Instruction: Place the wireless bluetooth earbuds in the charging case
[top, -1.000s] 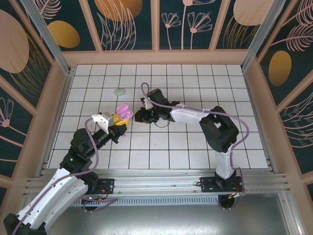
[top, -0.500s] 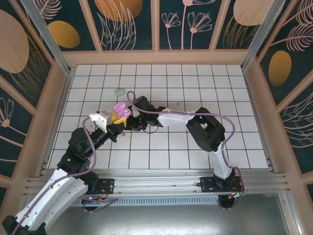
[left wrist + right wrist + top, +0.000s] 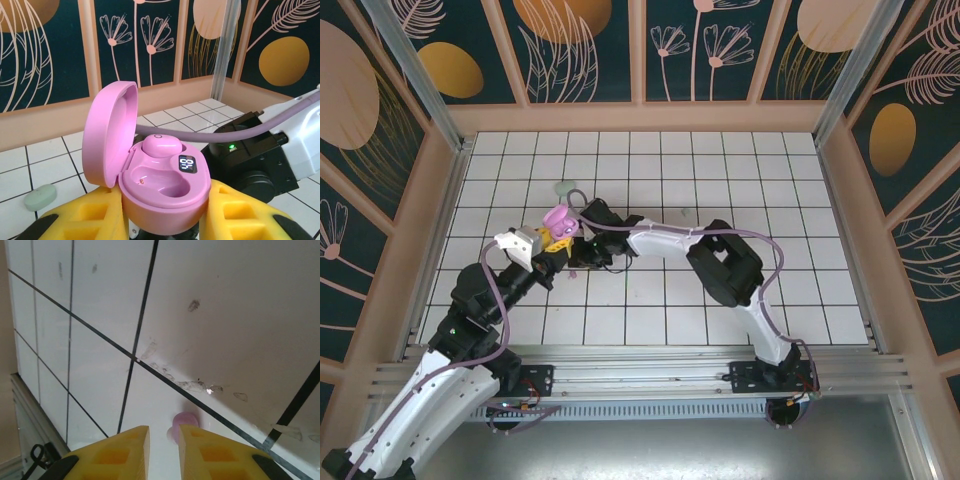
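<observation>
1. A pale green rounded thing (image 3: pixel 40 196) is lying on the white tiled floor (image 3: pixel 47 157), off to the left.
2. The left gripper (image 3: pixel 162 227) is pinching the pink charging case (image 3: pixel 165 187) tight between its yellow fingers (image 3: pixel 95 220), with the lid (image 3: pixel 107 132) standing open.
3. 1 pink earbud (image 3: pixel 161 146) is sitting in the case's back slot.
4. The right gripper (image 3: pixel 164 432) is hanging just right of the case, low over the tiles.
5. Its fingers (image 3: pixel 210 450) are standing a little apart, and a 2nd pink earbud (image 3: pixel 184 424) is lying at their tips. I cannot tell if they are touching it.
</observation>
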Robot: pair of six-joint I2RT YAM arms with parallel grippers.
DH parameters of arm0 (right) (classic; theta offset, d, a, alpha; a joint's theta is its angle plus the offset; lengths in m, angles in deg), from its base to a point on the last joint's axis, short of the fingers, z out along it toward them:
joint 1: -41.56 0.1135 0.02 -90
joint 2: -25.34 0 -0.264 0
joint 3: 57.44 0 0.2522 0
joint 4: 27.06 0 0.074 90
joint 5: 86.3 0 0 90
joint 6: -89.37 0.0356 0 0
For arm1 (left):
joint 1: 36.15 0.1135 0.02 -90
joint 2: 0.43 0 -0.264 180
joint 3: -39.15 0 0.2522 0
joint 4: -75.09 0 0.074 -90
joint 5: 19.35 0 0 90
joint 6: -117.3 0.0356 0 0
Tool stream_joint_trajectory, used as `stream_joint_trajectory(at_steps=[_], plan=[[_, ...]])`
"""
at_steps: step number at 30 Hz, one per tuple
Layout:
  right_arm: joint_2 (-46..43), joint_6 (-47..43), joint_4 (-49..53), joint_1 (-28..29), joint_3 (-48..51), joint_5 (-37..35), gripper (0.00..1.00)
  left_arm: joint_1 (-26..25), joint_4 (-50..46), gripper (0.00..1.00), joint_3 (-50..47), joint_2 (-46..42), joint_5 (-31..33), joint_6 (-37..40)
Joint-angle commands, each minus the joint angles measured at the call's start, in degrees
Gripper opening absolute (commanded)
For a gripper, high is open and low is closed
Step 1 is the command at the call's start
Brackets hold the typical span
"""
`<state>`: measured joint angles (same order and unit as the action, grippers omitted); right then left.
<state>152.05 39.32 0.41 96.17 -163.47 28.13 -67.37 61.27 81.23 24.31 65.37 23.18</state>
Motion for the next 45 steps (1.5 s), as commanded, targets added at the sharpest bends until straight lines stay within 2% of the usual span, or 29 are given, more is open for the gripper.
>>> stream_joint_trajectory(at_steps=[1, 12, 22, 30, 38, 45], plan=[[1.9, -1.6, 4.9, 1.4, -2.7, -2.5, 0.23, -0.1, 0.3, 0.0, 1.3, -0.6, 0.4, 0.7], [4.5, -3.0, 9.5, 3.1, -6.8, -6.3, 0.3, -0.1, 0.0, 0.0, 1.0, -1.3, 0.2, 0.8], [7.5, -4.2, 13.8, 4.1, -11.4, -8.2, 0.3, -0.1, -0.3, 0.0, 0.9, -1.7, 0.3, 0.8], [7.8, -6.0, 16.9, 4.2, -12.6, -10.7, 0.24, -0.1, -0.3, 0.0, 0.9, -1.7, 0.2, 0.9], [3.8, -8.6, 17.9, 2.5, -9.9, -12.6, 0.21, -0.1, 0.0, 0.0, 1.3, -1.2, 0.1, 0.7], [-3.7, -9.6, 14.7, -1.8, -0.9, -11.0, 0.2, -0.1, 2.2, 0.0, 0.5, 1.4, -2.0, -0.3]])
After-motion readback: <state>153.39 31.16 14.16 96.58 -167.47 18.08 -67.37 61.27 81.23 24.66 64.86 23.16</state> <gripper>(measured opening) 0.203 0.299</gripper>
